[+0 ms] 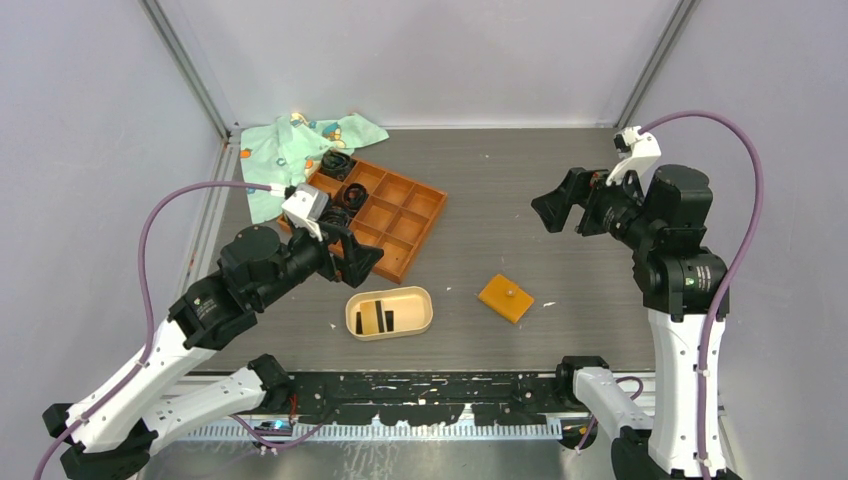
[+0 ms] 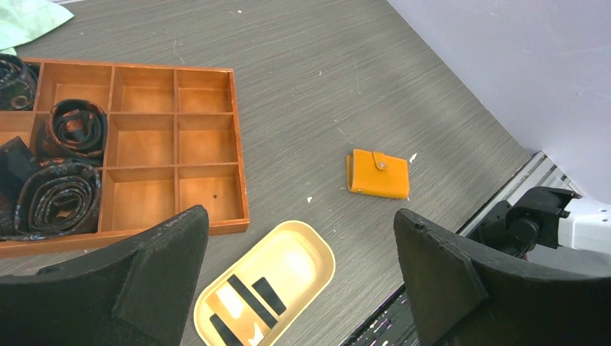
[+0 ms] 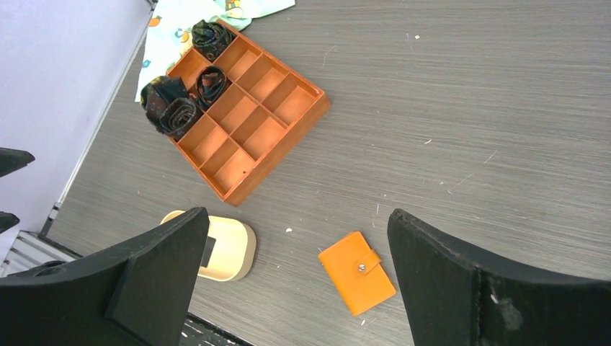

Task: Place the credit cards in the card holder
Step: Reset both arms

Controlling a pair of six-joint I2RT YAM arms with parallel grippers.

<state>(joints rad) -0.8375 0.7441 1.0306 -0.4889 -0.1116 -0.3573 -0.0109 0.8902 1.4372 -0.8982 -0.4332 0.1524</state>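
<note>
The beige oval card holder [image 1: 428, 312] sits near the table's front edge. Dark credit cards [image 1: 388, 320] lie flat inside it, toward its left end. They also show in the left wrist view [image 2: 268, 295] inside the holder [image 2: 306, 256]. My left gripper [image 1: 365, 262] is open and empty, hovering high, behind and a little left of the holder. My right gripper [image 1: 558, 210] is open and empty, raised high at the right. In the right wrist view the holder [image 3: 232, 249] is partly hidden by one finger [image 3: 155, 277].
A closed orange snap wallet [image 1: 506, 297] lies right of the holder. A large orange grid tray [image 1: 395, 215] holds black coiled bands [image 1: 338, 165] at the back left. A green patterned cloth [image 1: 285, 150] lies behind it.
</note>
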